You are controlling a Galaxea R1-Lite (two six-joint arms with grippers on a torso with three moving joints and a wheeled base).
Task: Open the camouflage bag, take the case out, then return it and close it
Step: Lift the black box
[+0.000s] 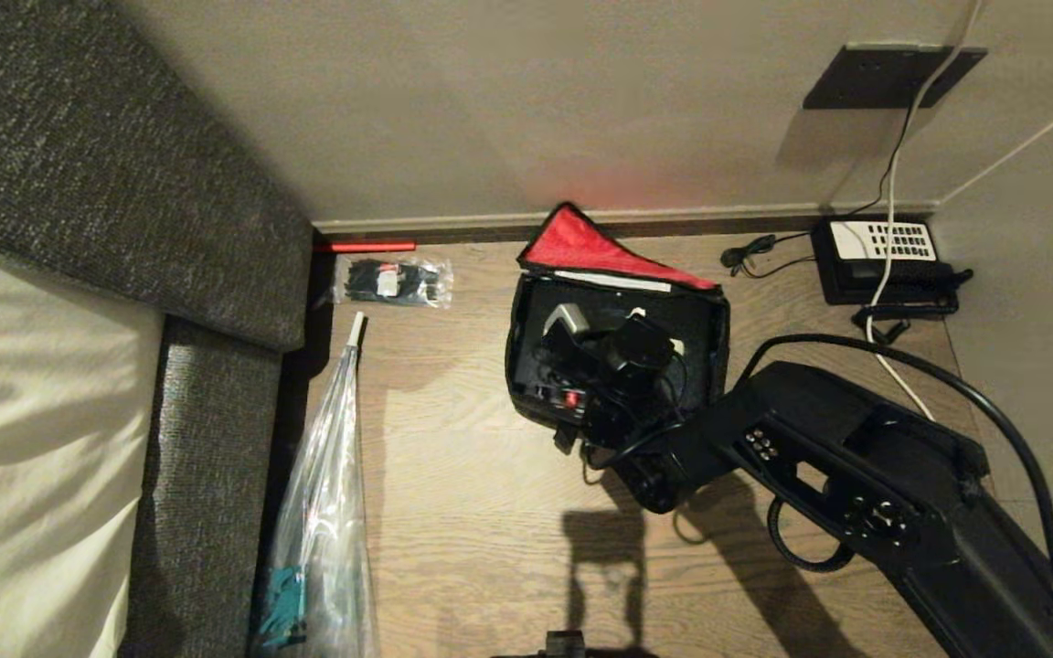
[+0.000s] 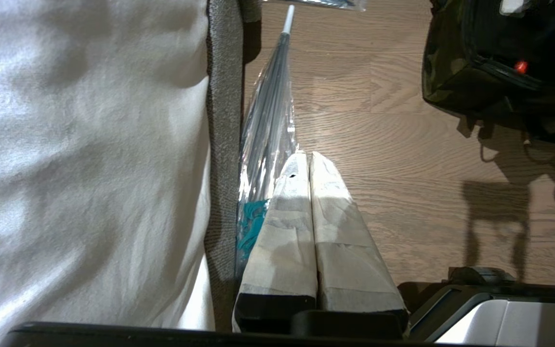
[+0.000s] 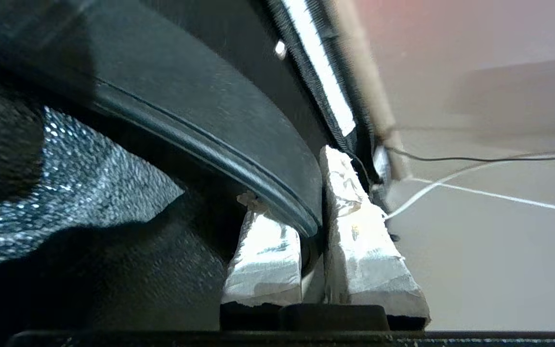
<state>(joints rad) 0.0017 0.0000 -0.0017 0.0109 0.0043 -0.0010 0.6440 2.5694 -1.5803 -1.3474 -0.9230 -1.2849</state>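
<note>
Camouflage fabric bag (image 1: 526,366), boxy, soft and black-trimmed, is seen lying open on the brown wood-grain floor (image 1: 472,475), its red-lined lid (image 1: 581,245) folded back toward the pale wall (image 1: 490,100). The flat black hard rectangular case (image 3: 219,120), marked by a small red spot, is seen inside the bag. The right gripper (image 3: 313,202) is reached into the bag from its near right corner and is clamped on the edge of the case. The left gripper (image 2: 309,164), pressed together on nothing, is held well left of the bag, over a clear plastic-wrapped umbrella (image 1: 325,512).
</note>
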